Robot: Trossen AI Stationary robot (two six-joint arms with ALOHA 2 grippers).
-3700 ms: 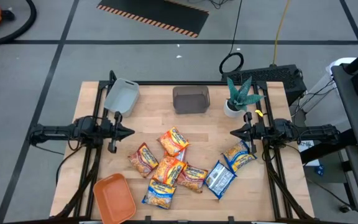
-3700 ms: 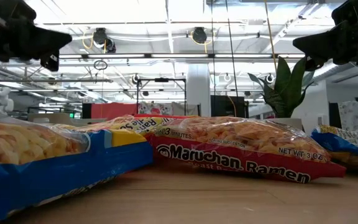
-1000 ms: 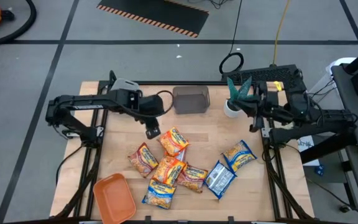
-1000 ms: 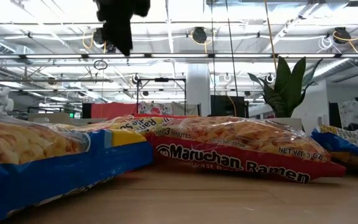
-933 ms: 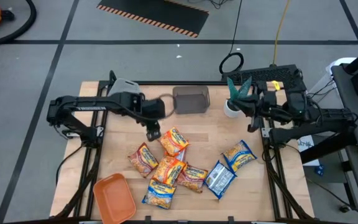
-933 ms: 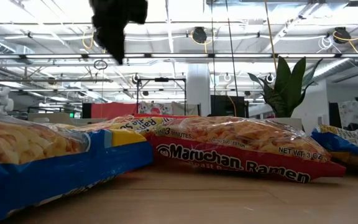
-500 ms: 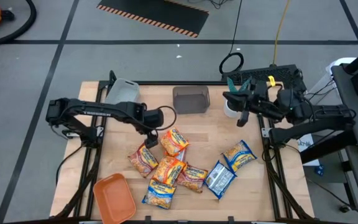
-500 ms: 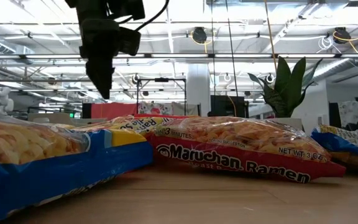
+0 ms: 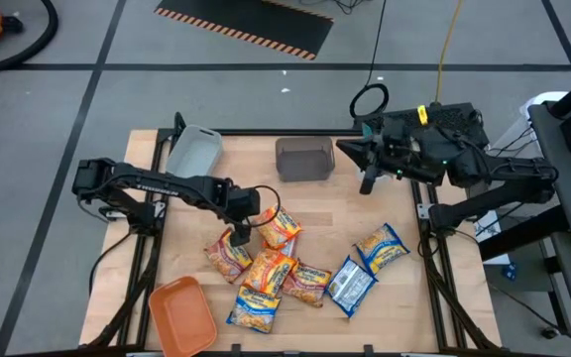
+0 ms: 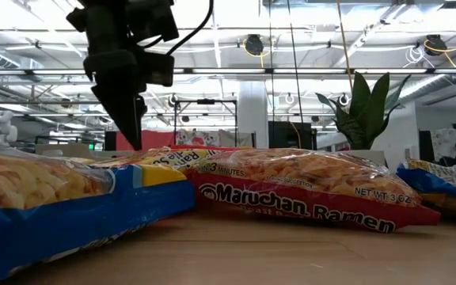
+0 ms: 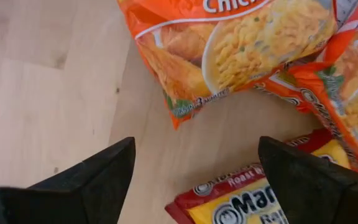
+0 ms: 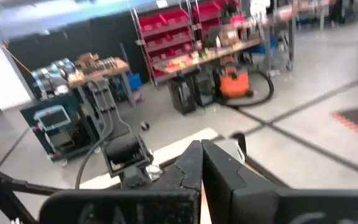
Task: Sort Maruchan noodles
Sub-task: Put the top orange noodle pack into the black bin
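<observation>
My left gripper (image 9: 239, 232) hung low over the worktop (image 9: 345, 203) with its jaws spread wide and nothing between them. Through the left wrist camera the two dark fingers (image 11: 89, 177) framed bare wood, with an orange packet (image 11: 229, 53) just ahead of them, a red-and-yellow packet (image 11: 247, 202) cut off at the frame's edge, and another orange one (image 11: 347, 106) only partly in view. From above, the gripper sat at the left edge of the Maruchan noodles (image 9: 285, 260), between an orange packet (image 9: 229, 254) and another (image 9: 279, 226); I could not tell whether the fingertips touched either one.

The rest of the noodles lay in a loose cluster across the worktop's near middle: overlapping packets at the centre (image 9: 269, 269), one nearest the front edge (image 9: 254, 309), a blue-and-white packet (image 9: 350, 285) and a blue-and-yellow one (image 9: 381, 247) further right. In the low view a blue packet (image 10: 62, 206) blocked most of the left side, a red packet reading "Maruchan Ramen" (image 10: 307, 194) filled the middle, and the left arm's gripper (image 10: 129, 119) came down behind them, a pointed fingertip in view just above the packets.

My right gripper (image 9: 366, 181) was raised near the worktop's far right corner, its fingers (image 12: 191, 168) pressed together and empty, covering most of the potted plant (image 10: 366, 111) in the high view. An orange tray (image 9: 181, 315), a grey tray (image 9: 193, 152) and a dark bin (image 9: 304, 159) sat clear of the pile.
</observation>
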